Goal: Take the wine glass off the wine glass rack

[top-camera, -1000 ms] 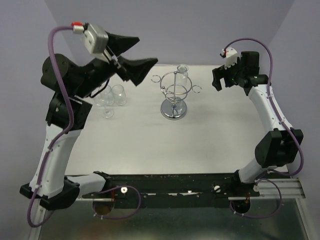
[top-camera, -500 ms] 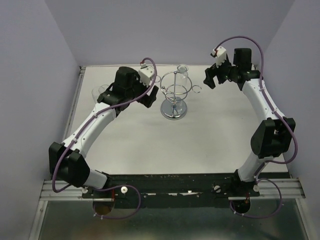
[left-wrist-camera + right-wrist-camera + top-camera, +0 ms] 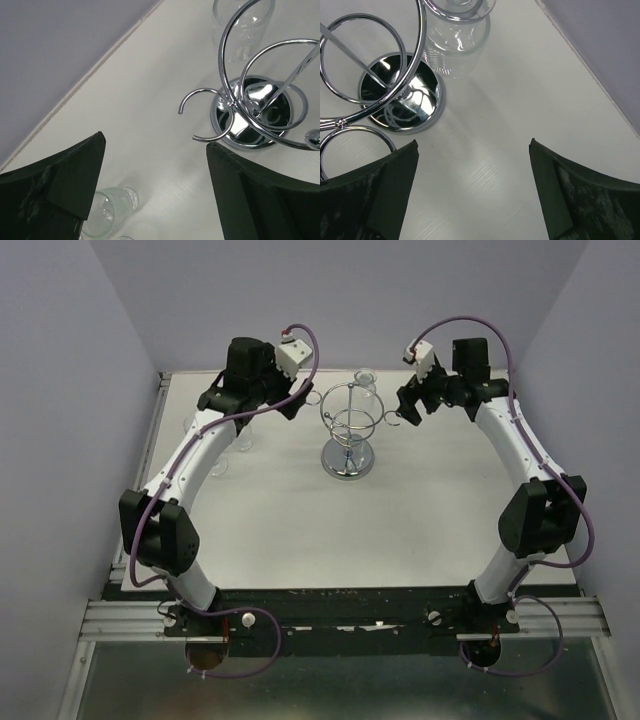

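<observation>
The chrome wine glass rack (image 3: pixel 347 440) stands at the back middle of the table on its round mirrored base (image 3: pixel 252 120). One clear wine glass (image 3: pixel 365 383) hangs upside down on the rack's far side; it also shows in the left wrist view (image 3: pixel 243 25) and the right wrist view (image 3: pixel 457 37). My left gripper (image 3: pixel 298 403) is open and empty just left of the rack, with a loop hook (image 3: pixel 202 107) just beyond its fingertips. My right gripper (image 3: pixel 405 410) is open and empty just right of the rack, near a loop hook.
Other clear glasses stand on the table at the left (image 3: pixel 242 438), partly hidden by my left arm; one shows by my left finger (image 3: pixel 107 212). The back wall and the table's back edge (image 3: pixel 100 67) are close behind the rack.
My left arm has swung down from high at the left to the rack's left side. My right gripper has moved left, closer to the rack. The rack and glass have not moved.
</observation>
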`<state>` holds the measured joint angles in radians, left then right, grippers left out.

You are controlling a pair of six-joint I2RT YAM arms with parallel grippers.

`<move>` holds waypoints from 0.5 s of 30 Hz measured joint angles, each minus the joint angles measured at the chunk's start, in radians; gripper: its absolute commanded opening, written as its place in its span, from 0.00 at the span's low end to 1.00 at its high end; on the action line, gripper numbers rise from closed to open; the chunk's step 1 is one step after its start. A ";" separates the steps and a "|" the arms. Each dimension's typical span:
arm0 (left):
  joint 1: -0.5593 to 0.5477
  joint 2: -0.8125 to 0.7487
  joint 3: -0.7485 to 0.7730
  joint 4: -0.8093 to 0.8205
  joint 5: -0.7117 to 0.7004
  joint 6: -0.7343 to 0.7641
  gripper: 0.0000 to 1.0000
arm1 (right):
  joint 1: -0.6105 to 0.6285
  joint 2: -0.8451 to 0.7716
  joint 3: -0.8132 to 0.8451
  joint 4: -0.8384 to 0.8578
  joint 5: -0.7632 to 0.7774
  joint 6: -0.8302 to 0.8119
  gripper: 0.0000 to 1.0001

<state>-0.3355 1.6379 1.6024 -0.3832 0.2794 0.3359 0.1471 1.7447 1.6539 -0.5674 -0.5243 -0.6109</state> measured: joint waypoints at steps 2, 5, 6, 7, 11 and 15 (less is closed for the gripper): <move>0.011 0.029 0.013 -0.023 0.023 0.022 0.98 | 0.010 0.000 0.000 -0.009 0.002 -0.010 0.98; 0.019 0.082 0.067 -0.072 0.068 0.053 0.98 | 0.019 0.000 0.000 -0.011 0.007 -0.020 0.98; 0.019 0.095 0.086 -0.085 0.081 0.061 0.98 | 0.023 0.000 0.000 -0.012 0.008 -0.022 0.98; 0.019 0.106 0.101 -0.097 0.091 0.066 0.99 | 0.025 0.000 0.000 -0.013 0.009 -0.026 0.98; 0.019 0.149 0.156 -0.129 0.121 0.084 0.99 | 0.042 -0.003 0.000 -0.021 0.016 -0.047 0.98; 0.019 0.182 0.180 -0.129 0.122 0.086 0.99 | 0.071 -0.027 -0.013 -0.029 0.028 -0.069 0.98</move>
<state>-0.3164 1.8194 1.7828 -0.5117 0.4011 0.4221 0.2176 1.7172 1.6405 -0.5964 -0.4961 -0.6796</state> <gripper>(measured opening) 0.987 0.986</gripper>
